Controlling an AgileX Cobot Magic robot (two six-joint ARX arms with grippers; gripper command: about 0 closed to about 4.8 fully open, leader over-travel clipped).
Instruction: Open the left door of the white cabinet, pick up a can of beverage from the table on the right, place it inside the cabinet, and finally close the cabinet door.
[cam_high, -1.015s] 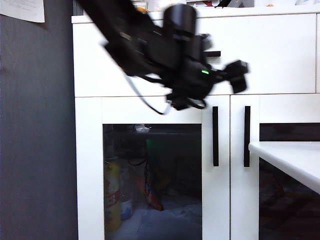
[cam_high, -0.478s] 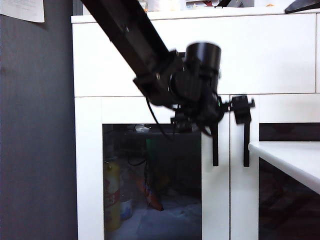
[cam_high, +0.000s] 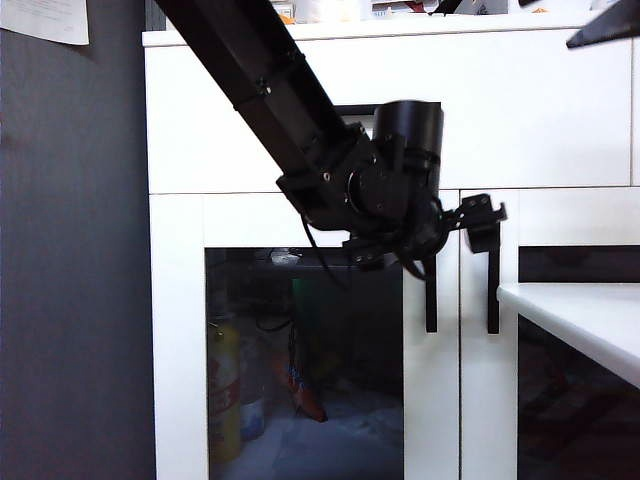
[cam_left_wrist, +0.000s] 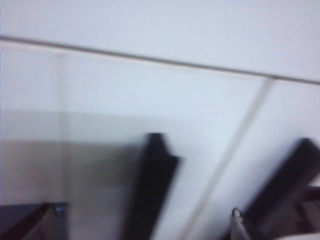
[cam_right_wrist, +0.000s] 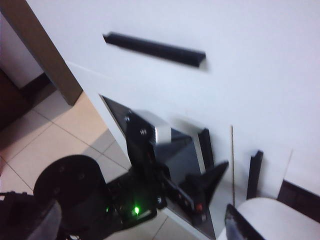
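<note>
Left gripper (cam_high: 458, 228) (jaws wide) beside left door (cam_high: 305, 340) handle.

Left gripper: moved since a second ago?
Yes. The left gripper has come down from in front of the drawer to the top of the left door's handle; jaws open, door still shut.

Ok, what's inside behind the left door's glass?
Through the left door: a yellow bottle and a red snack packet low down. The dark pane hides the rest; the left pincer covers its upper right corner.
</note>
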